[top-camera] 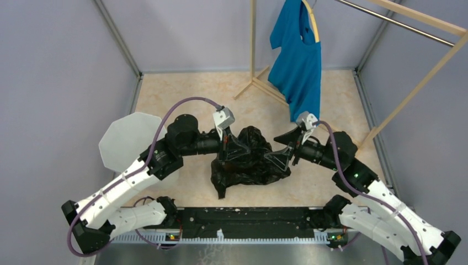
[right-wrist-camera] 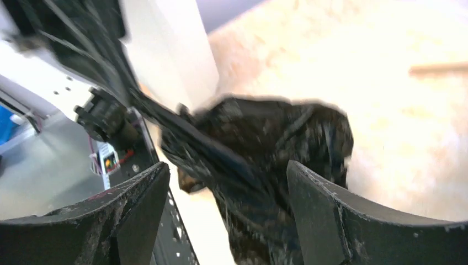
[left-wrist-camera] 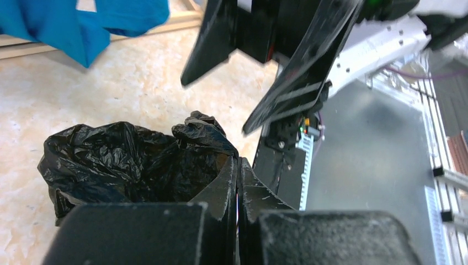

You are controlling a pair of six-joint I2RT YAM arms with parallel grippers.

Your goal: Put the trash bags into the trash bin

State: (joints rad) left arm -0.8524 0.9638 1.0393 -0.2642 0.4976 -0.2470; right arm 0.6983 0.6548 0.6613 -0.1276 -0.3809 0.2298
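Observation:
The trash bag (top-camera: 251,160), crinkled glossy black, hangs bunched above the table's middle between both grippers. My left gripper (top-camera: 227,152) is shut, its tips pinching the bag's near edge (left-wrist-camera: 138,160) in the left wrist view (left-wrist-camera: 238,161). My right gripper (top-camera: 280,148) is open at the bag's right side. In the right wrist view (right-wrist-camera: 226,187) its fingers straddle the blurred bag (right-wrist-camera: 265,143) without touching it. The white faceted trash bin (top-camera: 128,141) stands at the left, partly hidden behind my left arm.
A blue T-shirt (top-camera: 298,61) hangs on a wooden rack (top-camera: 253,44) at the back, just behind my right wrist. Grey walls close in the left, back and right sides. A black rail (top-camera: 243,218) runs along the near edge.

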